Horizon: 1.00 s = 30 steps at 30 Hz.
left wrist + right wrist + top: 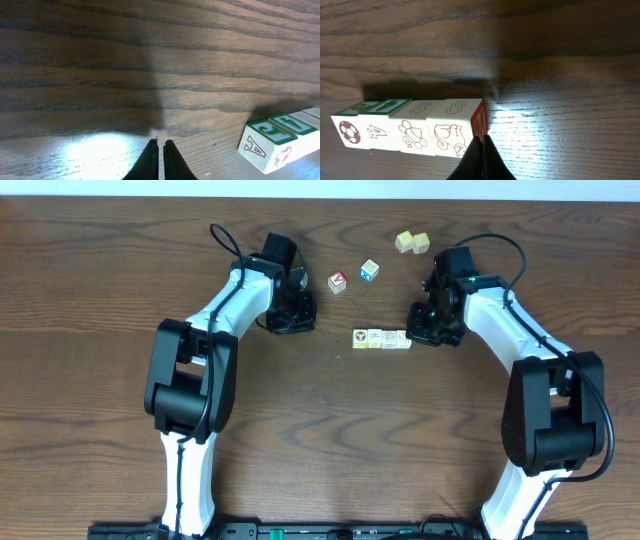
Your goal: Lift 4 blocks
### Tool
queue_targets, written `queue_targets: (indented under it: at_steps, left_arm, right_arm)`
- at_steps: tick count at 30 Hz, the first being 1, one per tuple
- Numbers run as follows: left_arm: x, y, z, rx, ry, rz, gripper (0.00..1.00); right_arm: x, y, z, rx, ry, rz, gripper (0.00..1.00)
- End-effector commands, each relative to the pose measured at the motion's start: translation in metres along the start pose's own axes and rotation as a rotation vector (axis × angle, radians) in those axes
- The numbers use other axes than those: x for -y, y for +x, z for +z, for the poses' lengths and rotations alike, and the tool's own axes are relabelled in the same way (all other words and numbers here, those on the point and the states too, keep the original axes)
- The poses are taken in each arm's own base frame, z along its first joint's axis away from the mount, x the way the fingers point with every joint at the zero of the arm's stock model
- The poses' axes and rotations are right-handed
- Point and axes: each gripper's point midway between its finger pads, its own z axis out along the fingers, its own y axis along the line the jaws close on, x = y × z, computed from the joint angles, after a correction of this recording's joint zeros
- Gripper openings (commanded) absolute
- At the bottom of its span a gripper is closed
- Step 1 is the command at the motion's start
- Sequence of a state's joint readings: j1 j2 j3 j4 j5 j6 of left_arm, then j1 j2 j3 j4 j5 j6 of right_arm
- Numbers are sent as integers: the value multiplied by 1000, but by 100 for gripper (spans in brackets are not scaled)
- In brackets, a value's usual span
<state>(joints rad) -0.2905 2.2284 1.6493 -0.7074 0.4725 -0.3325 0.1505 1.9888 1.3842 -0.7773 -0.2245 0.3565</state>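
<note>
Four cream blocks [381, 338] lie end to end in a row at the table's middle. In the right wrist view the row [415, 131] shows a football, a 4, a bee and an animal, with a red end face [479, 120]. My right gripper [481, 140] is shut, its tips touching that red end; from overhead it [414, 330] sits at the row's right end. My left gripper [300, 320] is shut and empty, apart from the row on its right. In the left wrist view its tips [160, 146] rest low over bare wood, the row [265, 146] off to the right.
Behind the row stand a red-faced cube [337, 281], a blue-faced cube [370, 270] and two yellow cubes [411, 242]. Both arm bases stand at the near edge of the table [100, 430].
</note>
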Motion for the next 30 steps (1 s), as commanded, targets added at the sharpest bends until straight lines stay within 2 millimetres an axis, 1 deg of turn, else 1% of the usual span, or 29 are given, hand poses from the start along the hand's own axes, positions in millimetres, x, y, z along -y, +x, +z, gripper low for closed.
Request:
queue_targets:
  at_steps: [1,3,5,9,13,14,15,16,17,19,20,21,23,26,27,30]
  left_arm:
    - [0,2,-4,-1,1,14,7]
    - [0,2,-4,-3,1,13,7]
    - [0,2,-4,-4,0,12,8]
    - [-1,2,-4,-3,0,21,7]
    - [-5,1,-4,6,-22,27,7]
    - [-6,0,-4,10,-31,27,7]
    - [-8,-1,-4,13,-40,27,7]
    - [-9,-1,-4,17,-50,27,7]
    - [-10,-2,-4,19,-55,27,7]
    - [-12,-2,-4,21,-63,26,8]
    - [-12,-2,-4,21,-63,26,10]
    - [-12,-2,-4,19,-64,26,13]
    - [-12,-1,-4,18,-64,25,21]
    - [-12,-1,-4,16,-65,24,53]
    - [-12,0,-4,15,-65,24,66]
    - [-13,4,-7,0,-71,44,66]
  right_arm:
    - [0,2,1,-2,19,-1,1]
    - [3,0,-3,-1,26,7,1]
    - [12,-4,-9,6,61,21,1]
    - [38,-16,-36,13,165,69,1]
    - [59,-29,-66,29,216,109,1]
    - [64,-33,-72,36,219,113,3]
    - [68,-37,-77,46,218,118,13]
    - [76,-44,-82,63,217,134,42]
    - [82,-48,-85,76,217,150,63]
    - [95,-53,-89,94,217,182,93]
    - [101,-54,-90,98,218,198,99]
    - [105,-54,-91,99,217,213,99]
    - [113,-54,-93,97,216,232,99]
    - [117,-55,-94,100,217,242,99]
    - [117,-55,-94,101,217,241,99]
    - [117,-55,-94,101,217,241,99]
